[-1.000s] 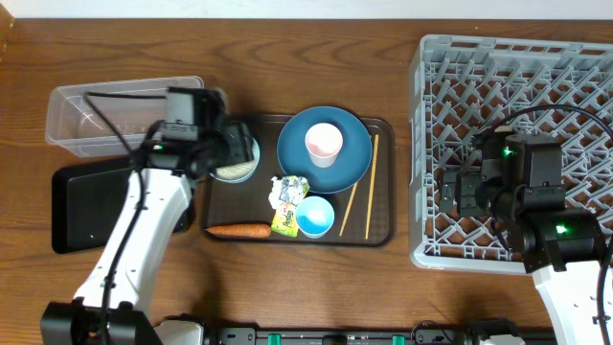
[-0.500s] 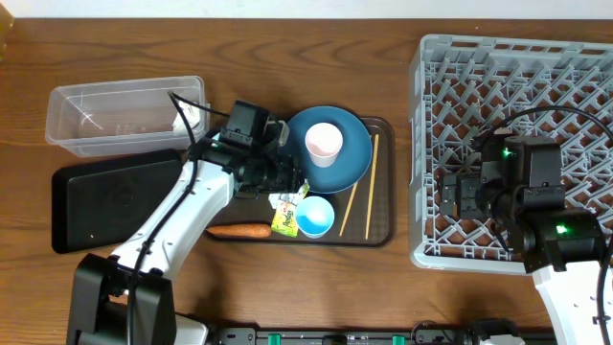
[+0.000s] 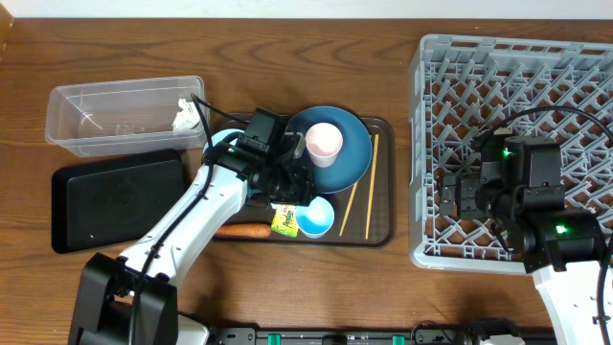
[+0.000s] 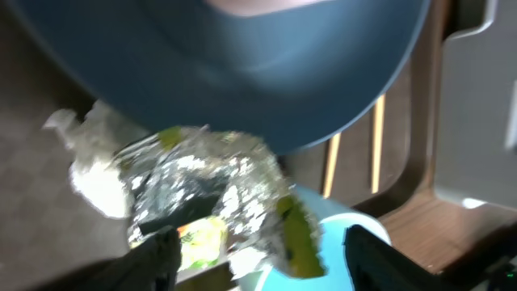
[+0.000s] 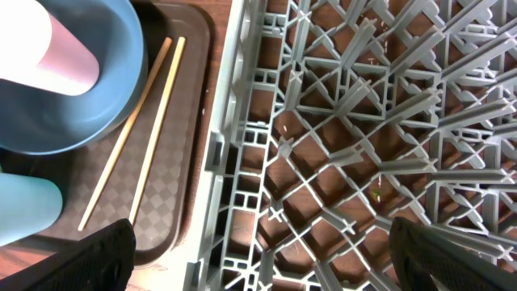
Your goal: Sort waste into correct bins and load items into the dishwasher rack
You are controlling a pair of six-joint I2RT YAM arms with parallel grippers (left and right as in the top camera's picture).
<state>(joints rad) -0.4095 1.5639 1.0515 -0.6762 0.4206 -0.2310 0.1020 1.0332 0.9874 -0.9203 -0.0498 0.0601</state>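
Two wide right fingers (image 5: 98,260) over rack (image 3: 517,42) at three o'clock, left wrist alone shows spread left fingers (image 4: 158,260) flanking wrapper (image 4: 202,190), overhead hides them

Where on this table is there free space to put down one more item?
The black tray is bare. Bare table runs behind the brown serving tray, and a narrow strip lies between it and the dishwasher rack. The serving tray is crowded, with the left gripper over it.
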